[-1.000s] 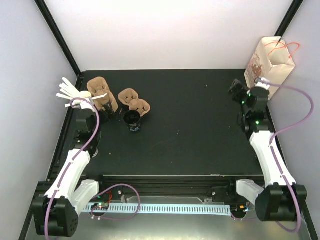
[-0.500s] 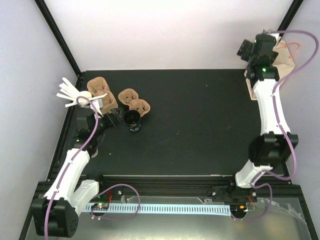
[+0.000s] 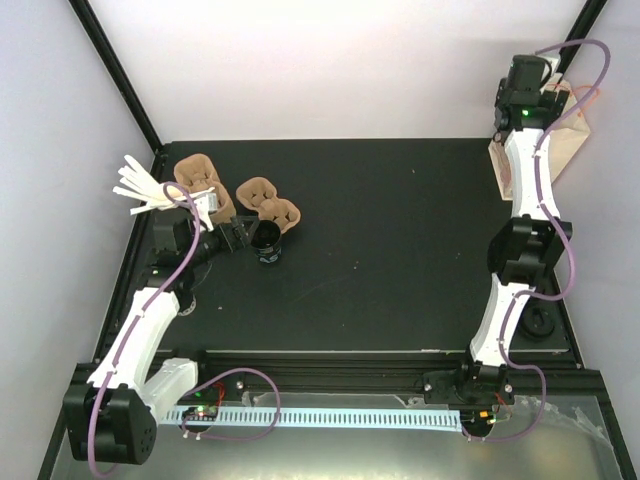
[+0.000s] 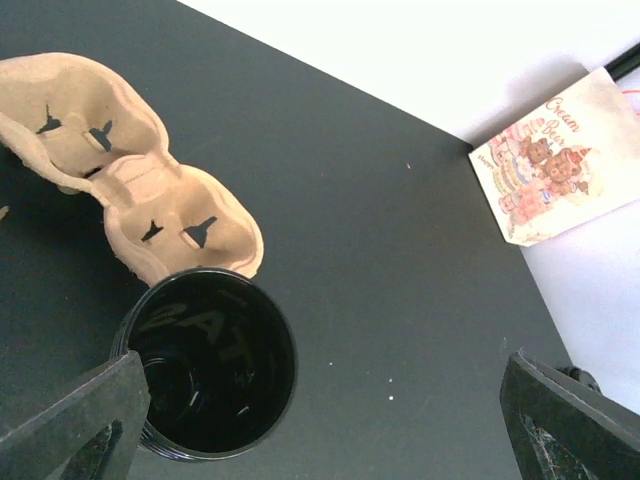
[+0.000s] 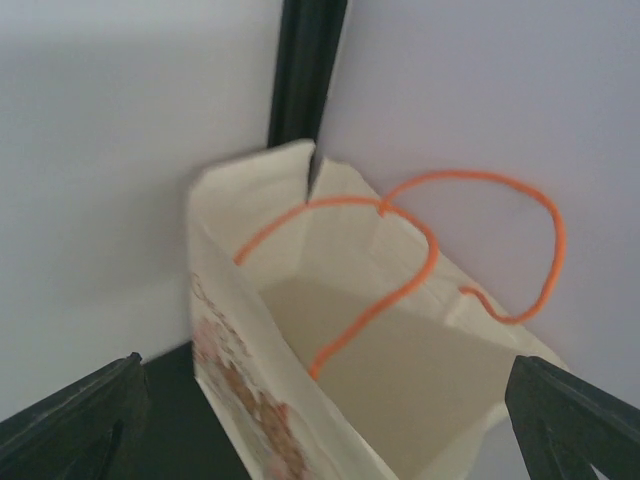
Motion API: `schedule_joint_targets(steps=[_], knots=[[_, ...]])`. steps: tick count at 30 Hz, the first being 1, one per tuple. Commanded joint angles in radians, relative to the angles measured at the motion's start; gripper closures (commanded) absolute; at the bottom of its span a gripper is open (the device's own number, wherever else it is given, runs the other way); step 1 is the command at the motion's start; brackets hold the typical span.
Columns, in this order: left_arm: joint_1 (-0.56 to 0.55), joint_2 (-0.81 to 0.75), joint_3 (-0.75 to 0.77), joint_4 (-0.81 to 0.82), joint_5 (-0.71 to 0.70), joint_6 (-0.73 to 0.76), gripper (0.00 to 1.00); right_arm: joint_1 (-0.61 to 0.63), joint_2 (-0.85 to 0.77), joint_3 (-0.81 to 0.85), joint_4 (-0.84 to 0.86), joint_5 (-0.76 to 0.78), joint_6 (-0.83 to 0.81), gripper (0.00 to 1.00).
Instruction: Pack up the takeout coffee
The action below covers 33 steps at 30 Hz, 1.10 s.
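Note:
One takeout coffee (image 3: 266, 240), a small black cup with no lid, stands on the black table just in front of a brown pulp carrier (image 3: 271, 206). My left gripper (image 3: 236, 237) hovers at its left side, open. In the left wrist view the coffee (image 4: 205, 375) sits close to the left finger (image 4: 75, 420), with the rest of the wide gap empty. My right gripper (image 3: 522, 78) is raised high over the paper bag (image 3: 560, 135), open and empty. The right wrist view looks down into the bag (image 5: 420, 390), which has orange handles (image 5: 400, 270).
A second pulp carrier (image 3: 200, 185) lies at the back left. White stirrer sticks (image 3: 140, 186) fan out beyond the table's left edge. The bag stands in the back right corner against the wall and a black frame post (image 5: 305, 70).
The right arm has swung up from beside the bag to high above its opening. The left gripper has moved right, closer to the coffee.

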<state>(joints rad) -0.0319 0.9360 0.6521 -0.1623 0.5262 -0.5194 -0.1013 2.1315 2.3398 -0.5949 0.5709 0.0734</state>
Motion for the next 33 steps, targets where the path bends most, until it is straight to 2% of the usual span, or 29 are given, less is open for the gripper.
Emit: schedule_joint_targets(steps=[1,5,12,17,25,28,30,33], knots=[[0.006,-0.022,0.037,-0.017,0.061,0.027,0.01,-0.013,-0.117,-0.201,0.217,0.049,-0.106,0.0],[0.006,-0.043,0.039,-0.034,0.065,0.033,0.01,-0.012,-0.139,-0.264,0.232,0.068,-0.094,0.0],[0.006,-0.059,0.035,-0.036,0.065,0.033,0.01,-0.012,-0.205,-0.478,0.424,0.04,-0.132,0.0],[0.006,-0.037,0.041,-0.027,0.079,0.021,0.01,-0.013,-0.098,-0.38,0.436,0.059,-0.175,0.01],[0.006,-0.007,0.065,-0.034,0.085,0.034,0.01,-0.047,0.094,-0.123,0.288,0.033,-0.151,0.04],[0.007,0.003,0.069,-0.038,0.083,0.044,0.01,-0.057,0.127,-0.091,0.257,0.01,-0.14,0.11],[0.006,0.009,0.064,-0.032,0.079,0.044,0.01,-0.057,0.129,-0.103,0.26,0.016,-0.145,0.19],[0.006,0.02,0.06,-0.025,0.086,0.041,0.01,-0.057,0.123,-0.12,0.251,0.028,-0.139,0.42]])
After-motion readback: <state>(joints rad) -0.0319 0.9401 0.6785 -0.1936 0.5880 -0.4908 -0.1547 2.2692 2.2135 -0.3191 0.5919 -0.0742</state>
